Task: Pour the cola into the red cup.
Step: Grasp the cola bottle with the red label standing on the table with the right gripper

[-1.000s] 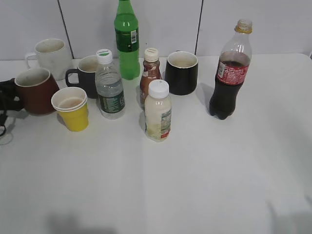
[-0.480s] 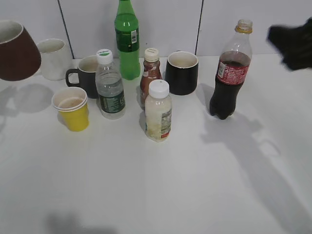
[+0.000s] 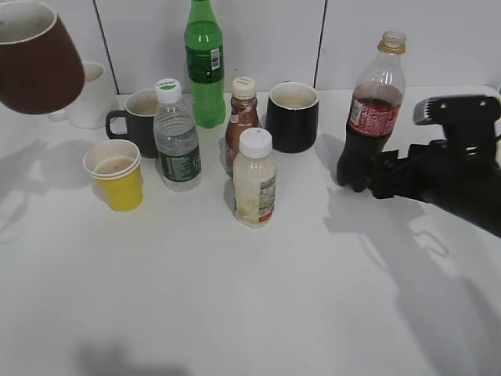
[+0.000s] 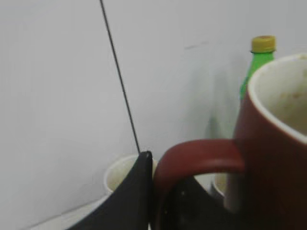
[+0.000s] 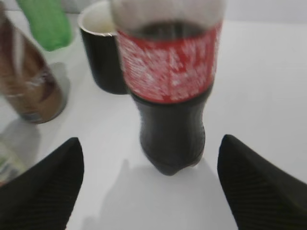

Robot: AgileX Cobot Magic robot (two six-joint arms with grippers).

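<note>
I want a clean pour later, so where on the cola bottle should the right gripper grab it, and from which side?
Grip the cola bottle around its dark lower body, just under the red label, coming in level from the open table side on the right. It stands upright, and the right gripper already faces it with its jaws spread wide on both sides. The black mug crowds its left.

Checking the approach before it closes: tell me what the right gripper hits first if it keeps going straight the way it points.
The right gripper, open, points at the cola bottle, which stands centred between its fingers. It would probably meet the bottle's lower body first; the table between looks free.
</note>
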